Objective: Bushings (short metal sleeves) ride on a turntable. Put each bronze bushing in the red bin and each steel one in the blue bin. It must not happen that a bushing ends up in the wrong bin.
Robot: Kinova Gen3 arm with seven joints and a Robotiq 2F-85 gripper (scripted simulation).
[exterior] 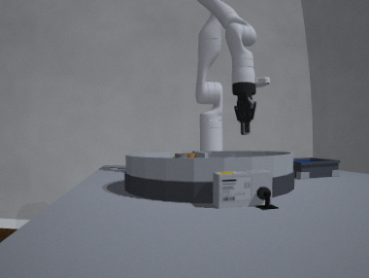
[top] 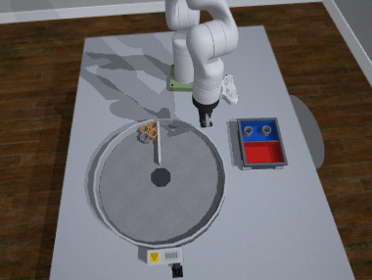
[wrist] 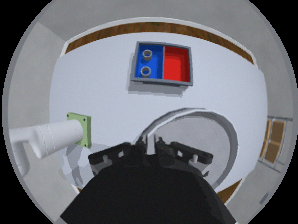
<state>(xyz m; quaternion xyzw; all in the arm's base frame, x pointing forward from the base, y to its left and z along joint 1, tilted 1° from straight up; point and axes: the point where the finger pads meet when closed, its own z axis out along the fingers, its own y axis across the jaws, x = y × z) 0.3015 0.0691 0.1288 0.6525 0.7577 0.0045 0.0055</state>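
My gripper [top: 207, 122] is partly open and empty, above the turntable [top: 105, 196] rim. Three bronze bushings [top: 149, 130] and one steel bushing [top: 145, 138] sit together on it; two steel ones [top: 257, 130] lie in the blue bin [top: 257, 124].

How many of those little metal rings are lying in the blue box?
2: one steel bushing on the left of the blue bin, the other steel bushing on its right.

A grey table [top: 294, 220] is standing on a wooden floor [top: 34, 98]. A small labelled box [top: 162, 256] and a black knob [top: 176, 270] are sitting at the table's near edge.
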